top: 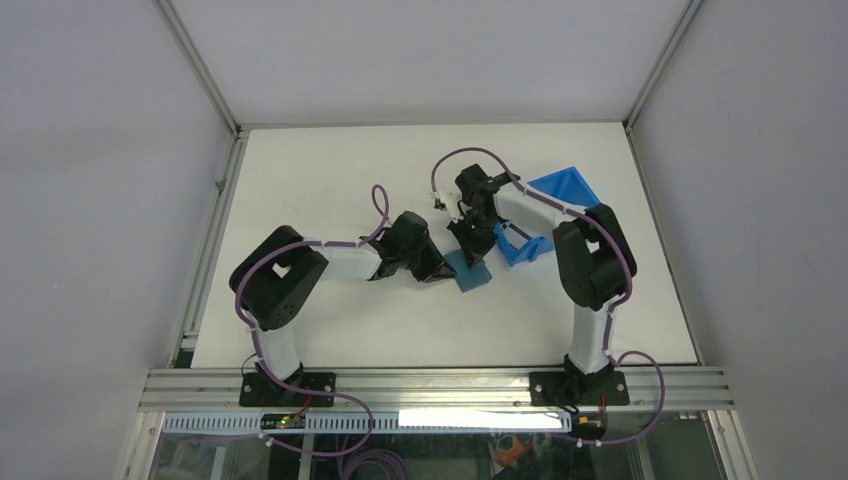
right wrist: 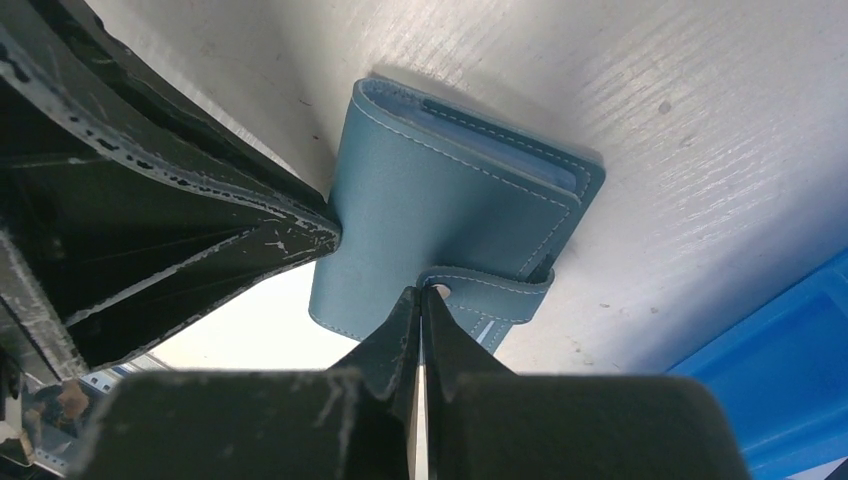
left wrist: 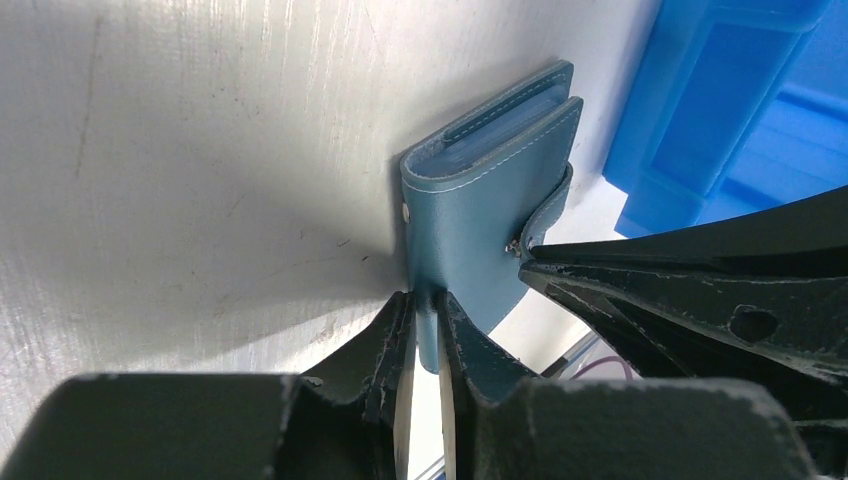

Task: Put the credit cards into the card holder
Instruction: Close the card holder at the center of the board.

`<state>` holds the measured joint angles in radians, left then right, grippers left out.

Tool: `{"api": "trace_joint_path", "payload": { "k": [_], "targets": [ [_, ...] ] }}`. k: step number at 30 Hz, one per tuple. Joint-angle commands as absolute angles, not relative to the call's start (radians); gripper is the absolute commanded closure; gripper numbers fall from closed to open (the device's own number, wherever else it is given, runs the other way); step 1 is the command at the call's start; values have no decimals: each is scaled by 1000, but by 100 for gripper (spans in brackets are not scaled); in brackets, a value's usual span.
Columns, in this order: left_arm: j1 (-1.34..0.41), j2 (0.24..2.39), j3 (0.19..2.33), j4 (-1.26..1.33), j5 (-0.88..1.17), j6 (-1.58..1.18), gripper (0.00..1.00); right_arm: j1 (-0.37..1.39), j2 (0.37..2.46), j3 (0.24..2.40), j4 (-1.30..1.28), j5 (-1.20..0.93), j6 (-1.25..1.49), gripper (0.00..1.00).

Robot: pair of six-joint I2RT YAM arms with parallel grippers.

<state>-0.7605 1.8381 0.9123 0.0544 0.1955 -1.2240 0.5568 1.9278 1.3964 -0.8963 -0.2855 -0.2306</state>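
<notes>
The teal card holder (top: 470, 270) is folded shut and resting on the white table. My left gripper (left wrist: 427, 320) is shut on the edge of the card holder (left wrist: 490, 220). My right gripper (right wrist: 420, 295) is shut, with its tips pressed against the snap tab (right wrist: 490, 290) on the front of the card holder (right wrist: 430, 200). In the top view the left gripper (top: 440, 275) meets it from the left and the right gripper (top: 478, 245) from above. No loose credit cards show; whether any are inside the closed holder is hidden.
A bright-blue plastic bin (top: 565, 190) lies at the back right, with its near part just right of the grippers. The bin shows close by in the left wrist view (left wrist: 720, 110) and the right wrist view (right wrist: 780, 370).
</notes>
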Motion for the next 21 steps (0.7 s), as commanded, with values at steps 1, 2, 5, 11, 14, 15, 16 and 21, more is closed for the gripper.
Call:
{"api": "trace_joint_path", "payload": {
  "k": [1,2,5,11,14,15,16,21],
  "targets": [
    [-773,1845,910,112,213,-1247,86,596,1951,1376,-888,-269,-233,100],
    [-773,1847,910,113,214,-1247,86,597,1957,1378,-890,-267,-233,100],
    [-772,1848,910,118,215,-1249,86,602,1969,1383,-893,-258,-235,100],
    [-772,1858,915,124,222,-1251,86,616,1984,1371,-884,-236,-232,100],
    [-773,1860,919,126,222,-1251,86,621,2003,1381,-886,-230,-230,100],
    [-772,1860,919,126,222,-1250,86,622,2012,1385,-889,-231,-229,100],
    [-773,1861,918,127,224,-1251,86,623,2016,1389,-890,-232,-229,100],
    [-772,1861,916,138,226,-1249,85,627,2021,1405,-894,-234,-230,100]
  ]
}}
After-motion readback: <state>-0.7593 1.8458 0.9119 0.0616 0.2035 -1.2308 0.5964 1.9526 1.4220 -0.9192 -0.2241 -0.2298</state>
